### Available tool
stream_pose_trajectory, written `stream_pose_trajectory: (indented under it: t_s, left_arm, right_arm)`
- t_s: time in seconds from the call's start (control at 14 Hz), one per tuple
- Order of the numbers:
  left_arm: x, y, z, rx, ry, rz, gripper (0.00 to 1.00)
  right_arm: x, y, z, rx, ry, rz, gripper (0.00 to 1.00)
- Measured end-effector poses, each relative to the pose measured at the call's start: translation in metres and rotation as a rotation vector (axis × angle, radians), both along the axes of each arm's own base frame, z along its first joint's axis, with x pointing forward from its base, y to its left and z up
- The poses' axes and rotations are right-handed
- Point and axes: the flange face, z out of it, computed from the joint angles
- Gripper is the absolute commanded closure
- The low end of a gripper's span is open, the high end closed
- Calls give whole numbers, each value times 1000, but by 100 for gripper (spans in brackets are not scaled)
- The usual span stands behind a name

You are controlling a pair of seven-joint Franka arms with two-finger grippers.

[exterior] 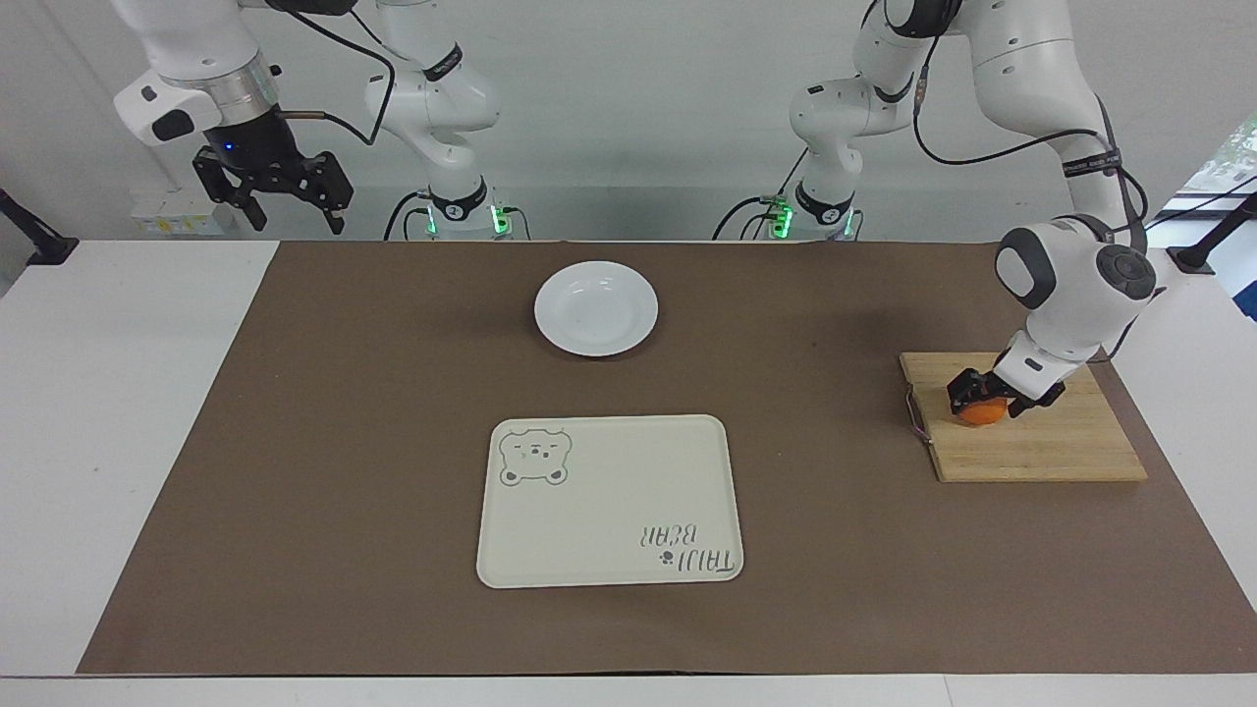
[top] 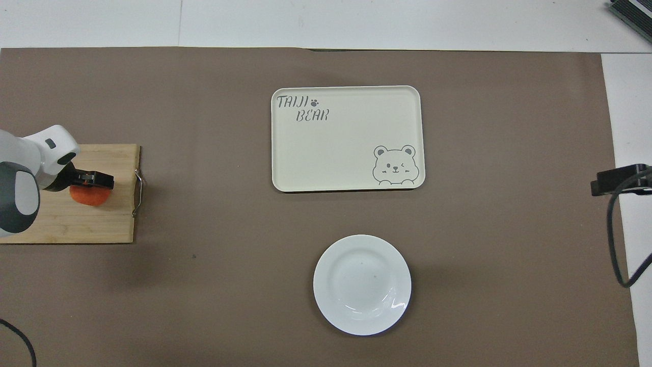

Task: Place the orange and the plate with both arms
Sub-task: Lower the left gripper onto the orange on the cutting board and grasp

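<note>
Orange [exterior: 979, 413] on cutting board [exterior: 1041, 447] — straddled from above by left gripper [exterior: 987, 397], jaws apart, not seen clenched. Right gripper [exterior: 273, 191] waits, jaws released — plate [exterior: 596, 307] nearer it.

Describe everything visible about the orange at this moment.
The orange is a small, round, bright-orange fruit resting on the wooden cutting board at the left arm's end of the table. Its top is covered by the left hand, which has its fingers down around it; whether they press it cannot be told. Only its lower part shows.

bright even light, soft shadows, glare on plate [top: 362, 284], sharp pics
</note>
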Motion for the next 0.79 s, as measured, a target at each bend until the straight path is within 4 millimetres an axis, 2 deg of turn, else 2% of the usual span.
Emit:
stream_pose_trajectory:
  t_s: [0.07,0.5,0.64,0.79]
  left_arm:
    - [-2,1,-4,-1,8,-10,99]
    - [-2,-2,-1,-48,15,-17,100]
    - [3,-4,17,-55,23,-22,100]
    - [11,-6,47,-61,27,-30,100]
  right_arm:
    - [0,0,0,0,0,0,0]
    - [0,0,0,0,0,0,0]
    - [0,0,0,0,0,0,0]
    - [0,0,0,0,0,0,0]
